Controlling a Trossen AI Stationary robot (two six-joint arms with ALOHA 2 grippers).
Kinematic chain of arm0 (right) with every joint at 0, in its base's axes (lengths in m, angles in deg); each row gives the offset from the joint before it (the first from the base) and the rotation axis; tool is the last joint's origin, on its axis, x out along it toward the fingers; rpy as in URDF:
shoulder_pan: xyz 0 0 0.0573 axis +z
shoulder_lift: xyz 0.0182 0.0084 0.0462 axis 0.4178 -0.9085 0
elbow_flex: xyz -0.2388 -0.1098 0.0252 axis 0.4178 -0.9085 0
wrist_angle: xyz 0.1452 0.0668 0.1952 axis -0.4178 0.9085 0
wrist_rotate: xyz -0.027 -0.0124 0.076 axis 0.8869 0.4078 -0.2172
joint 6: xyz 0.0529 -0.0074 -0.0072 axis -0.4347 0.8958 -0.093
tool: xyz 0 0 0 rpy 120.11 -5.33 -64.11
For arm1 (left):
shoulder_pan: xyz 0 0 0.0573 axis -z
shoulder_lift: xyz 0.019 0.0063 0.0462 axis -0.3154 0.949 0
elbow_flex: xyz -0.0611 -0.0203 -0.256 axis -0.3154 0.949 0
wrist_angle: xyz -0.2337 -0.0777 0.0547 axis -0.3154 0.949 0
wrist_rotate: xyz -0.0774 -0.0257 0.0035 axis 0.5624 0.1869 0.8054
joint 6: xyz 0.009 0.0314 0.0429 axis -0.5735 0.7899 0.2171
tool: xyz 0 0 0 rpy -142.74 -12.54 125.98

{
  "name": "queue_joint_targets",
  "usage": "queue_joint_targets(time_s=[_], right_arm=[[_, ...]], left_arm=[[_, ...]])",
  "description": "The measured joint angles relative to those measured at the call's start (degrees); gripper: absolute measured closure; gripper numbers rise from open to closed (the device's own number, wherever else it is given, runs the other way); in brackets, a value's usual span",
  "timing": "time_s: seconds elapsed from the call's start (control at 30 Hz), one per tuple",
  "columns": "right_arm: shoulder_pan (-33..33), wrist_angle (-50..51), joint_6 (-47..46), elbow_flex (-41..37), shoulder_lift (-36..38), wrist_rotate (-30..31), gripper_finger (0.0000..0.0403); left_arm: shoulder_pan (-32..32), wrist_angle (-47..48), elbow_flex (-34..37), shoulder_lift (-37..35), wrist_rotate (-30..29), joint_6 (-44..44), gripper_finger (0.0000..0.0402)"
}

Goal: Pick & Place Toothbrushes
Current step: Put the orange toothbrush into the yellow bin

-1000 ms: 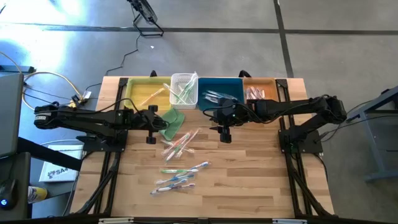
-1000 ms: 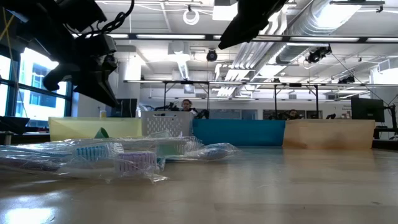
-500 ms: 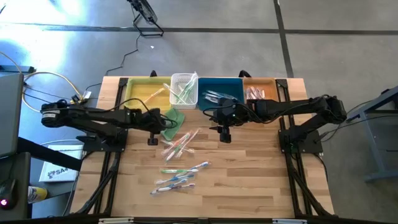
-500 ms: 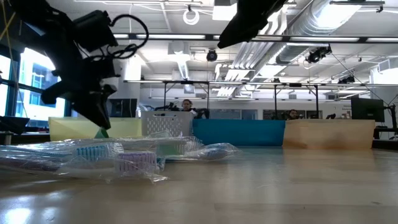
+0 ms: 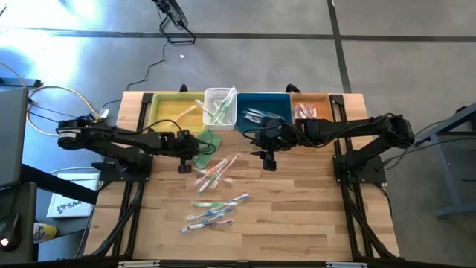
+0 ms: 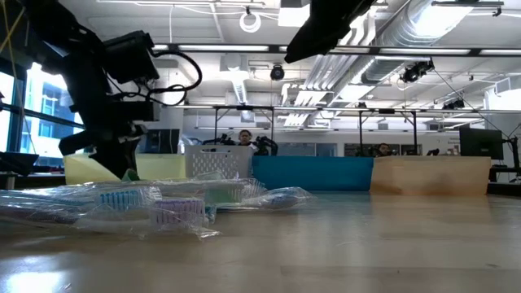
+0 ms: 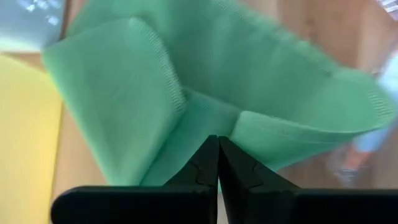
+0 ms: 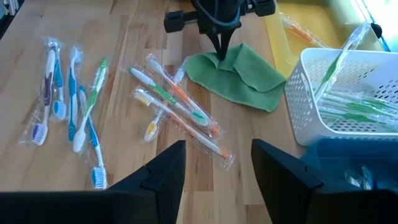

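Wrapped toothbrushes lie flat on the table in two loose groups, one at mid table (image 5: pixel 216 173) (image 8: pixel 180 118) and one nearer the front (image 5: pixel 216 210) (image 8: pixel 68 106). More stand in the white basket (image 5: pixel 220 106). A folded green cloth (image 5: pixel 207 144) (image 8: pixel 239 74) lies in front of the bins. My left gripper (image 5: pixel 198 145) (image 7: pixel 217 142) is shut, pointing down with its tips on the cloth. My right gripper (image 5: pixel 266 155) (image 8: pixel 217 180) is open and empty, above the table in front of the blue bin. My left gripper touches the green cloth at a crease near its left edge (image 7: pixel 205 118) with its shut fingertips, coming from above and pointing down (image 8: pixel 219 55). The cloth lies on the table, its folds standing up around the tips. I cannot tell whether any cloth is between the fingers.
Along the far edge stand a yellow bin (image 5: pixel 169 112), the white basket, a blue bin (image 5: pixel 277 106) and a tan bin (image 5: pixel 312 98), each holding toothbrushes. Bare wood lies on the table's right half (image 5: pixel 312 208).
My left gripper has gone down, onto the green cloth. The cloth and the toothbrushes lie as before.
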Motion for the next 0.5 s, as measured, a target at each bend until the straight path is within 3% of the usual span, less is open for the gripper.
queue_joint_targets(time_s=[0.3, 0.5], right_arm=[[0.0, -1.08, -0.11, 0.0, 0.0, 0.0, 0.0227], [0.0, -1.29, -0.11, 0.0, 0.0, -0.01, 0.0227]], left_arm=[[0.0, 1.85, 0.0, 0.99, -4.76, -2.91, 0.0401], [0.0, 6.28, 0.04, 0.98, -13.37, -6.36, 0.0401]])
